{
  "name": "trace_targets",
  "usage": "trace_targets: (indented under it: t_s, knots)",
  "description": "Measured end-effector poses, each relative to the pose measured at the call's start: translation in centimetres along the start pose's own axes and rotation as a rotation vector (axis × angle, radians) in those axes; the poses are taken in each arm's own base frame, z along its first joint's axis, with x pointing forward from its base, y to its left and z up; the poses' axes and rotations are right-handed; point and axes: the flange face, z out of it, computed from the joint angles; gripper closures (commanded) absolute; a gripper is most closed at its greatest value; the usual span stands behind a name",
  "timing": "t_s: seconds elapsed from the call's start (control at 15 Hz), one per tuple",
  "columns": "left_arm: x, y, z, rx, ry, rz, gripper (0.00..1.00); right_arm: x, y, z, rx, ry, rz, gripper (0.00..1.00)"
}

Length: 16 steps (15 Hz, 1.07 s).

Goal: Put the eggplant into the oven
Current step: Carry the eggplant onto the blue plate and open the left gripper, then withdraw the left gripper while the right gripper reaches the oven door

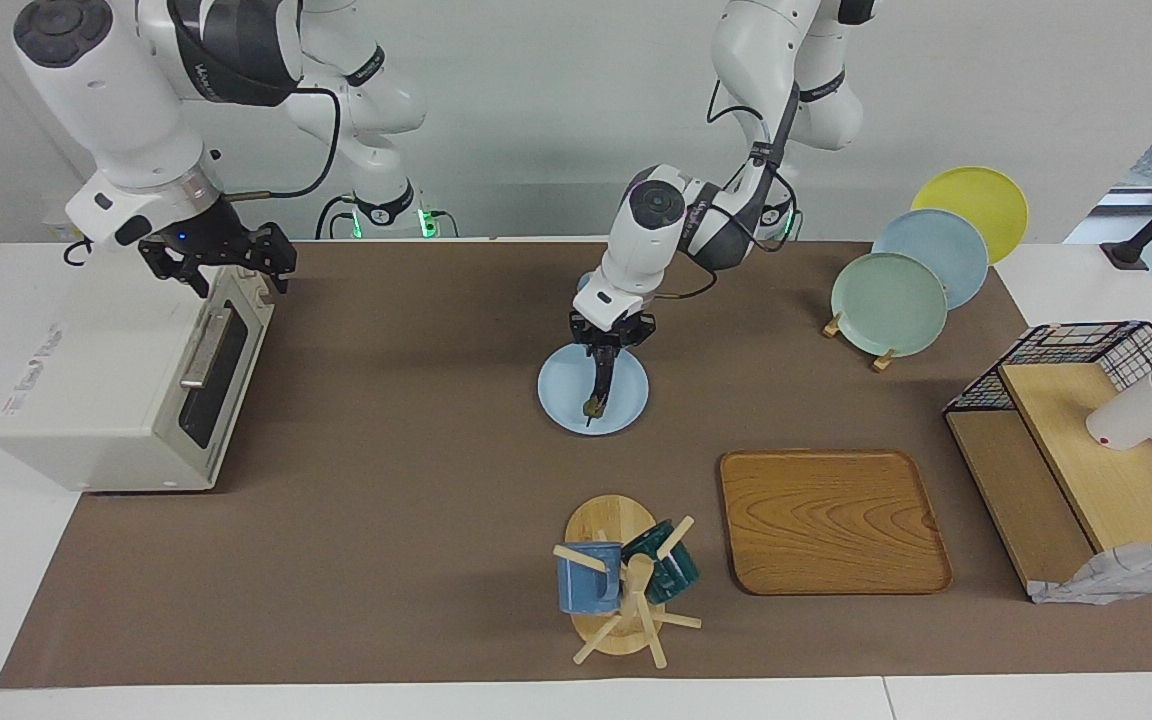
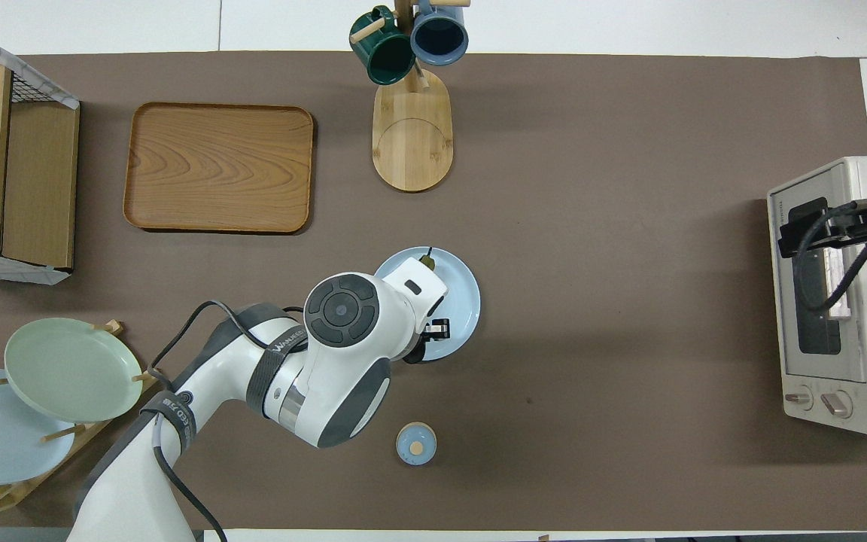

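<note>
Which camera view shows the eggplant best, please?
The facing view. There the eggplant shows as a dark strip on the light blue plate, with the shut left gripper on its end nearer the robots. In the overhead view the left arm covers it; only its stem tip shows.

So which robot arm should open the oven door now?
The right one, probably. Its open right claw hangs just above the closed oven, near the door's handle. The left claw is busy, shut on the eggplant over the blue plate.
</note>
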Motion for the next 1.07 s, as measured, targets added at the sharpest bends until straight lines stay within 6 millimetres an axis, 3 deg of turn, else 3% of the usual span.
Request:
trace_targets:
  t_s: [0.4,0.6,0.74,0.94,1.0,1.07]
  knots:
    - [0.7,-0.5,-1.0,-0.002,0.002,-0.018,0.0,-0.1,0.7,0.0,0.001,0.0,0.013,0.0]
    - [2.9,-3.2,-5.3,0.007,-0.027,-0.056,0.0,-0.1,0.7,0.0,0.001,0.0,0.013,0.0]
    - [4.8,-7.2,-10.0,-0.001,-0.026,-0.067,0.0,-0.1,0.7,0.0,0.001,0.0,0.012,0.0]
    - [7.0,-16.4,-17.0,-0.012,-0.008,-0.028,0.0,0.0,-0.1,0.0,0.0,0.0,-0.007,0.0]
    - [7.5,-19.5,-18.9,-0.005,0.003,-0.019,0.0,0.0,-0.3,0.0,0.0,-0.001,-0.015,0.17]
    - [8.0,-22.1,-20.6,-0.002,0.012,-0.007,0.0,0.0,-0.3,0.1,0.0,-0.002,-0.017,0.43]
